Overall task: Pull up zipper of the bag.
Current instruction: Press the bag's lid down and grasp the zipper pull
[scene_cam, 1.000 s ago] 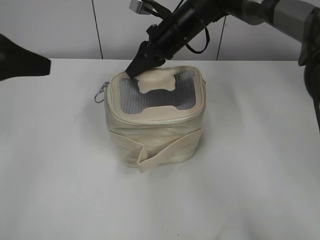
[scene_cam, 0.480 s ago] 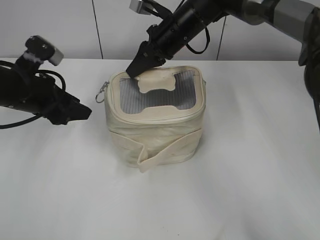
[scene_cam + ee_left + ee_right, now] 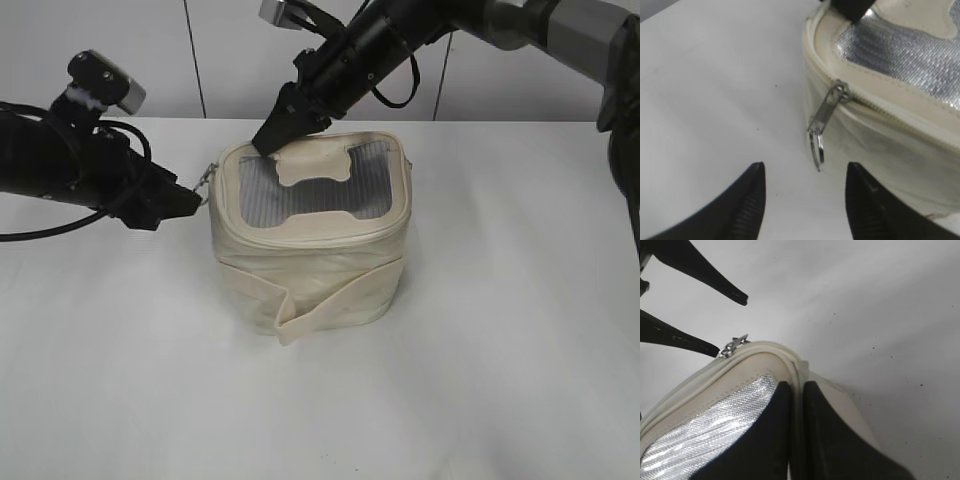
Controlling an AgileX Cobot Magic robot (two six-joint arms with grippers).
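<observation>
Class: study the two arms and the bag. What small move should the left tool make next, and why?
Probably ease the left tool forward and close on the zipper pull. Its jaws are open with the ring hanging just ahead between them, ungrasped, while the right tool is already shut on the bag lid rim, steadying it.

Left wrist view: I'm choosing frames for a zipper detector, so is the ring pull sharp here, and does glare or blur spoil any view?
Left wrist view: the ring pull is fairly sharp; the mesh window glares silver; the left gripper fingers are soft. Right wrist view: the right gripper is blurred at close range, and the mesh shines. Exterior view: even light, soft shadows under the bag.
</observation>
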